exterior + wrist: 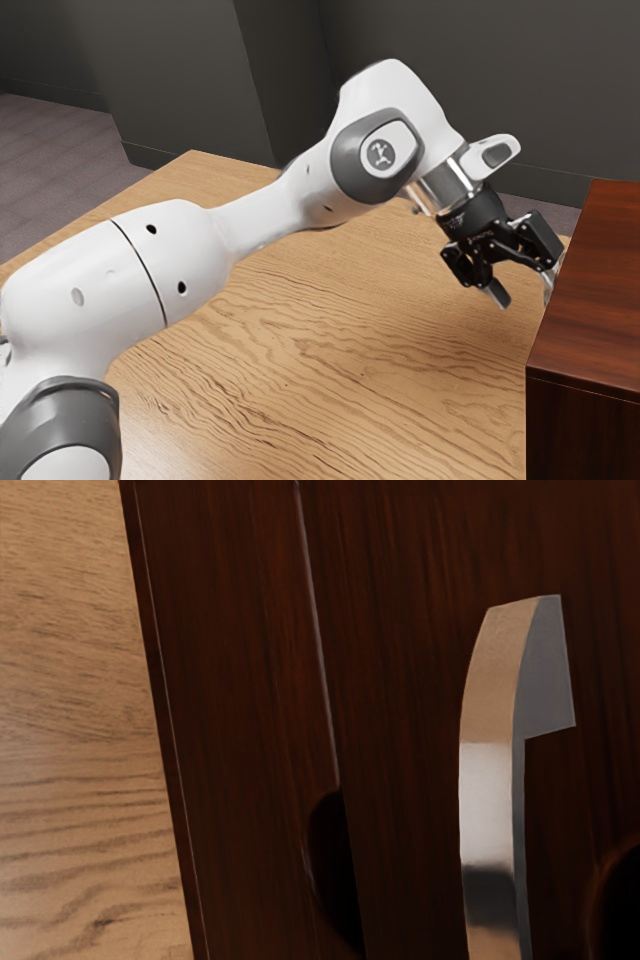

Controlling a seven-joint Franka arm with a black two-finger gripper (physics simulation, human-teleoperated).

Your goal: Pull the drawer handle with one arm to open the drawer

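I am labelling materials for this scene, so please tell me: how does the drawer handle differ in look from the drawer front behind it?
The drawer handle is silver and shiny; the drawer front is dark red-brown wood with fine grain. The handle is a narrow curved strip; the front is a broad flat panel. The handle stands out from the front instead of lying flush. Both belong to the same cabinet.

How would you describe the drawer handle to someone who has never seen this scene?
On the wooden table stands a dark reddish-brown cabinet. On its front sits the handle, a curved bar; it alone is shiny silver metal.
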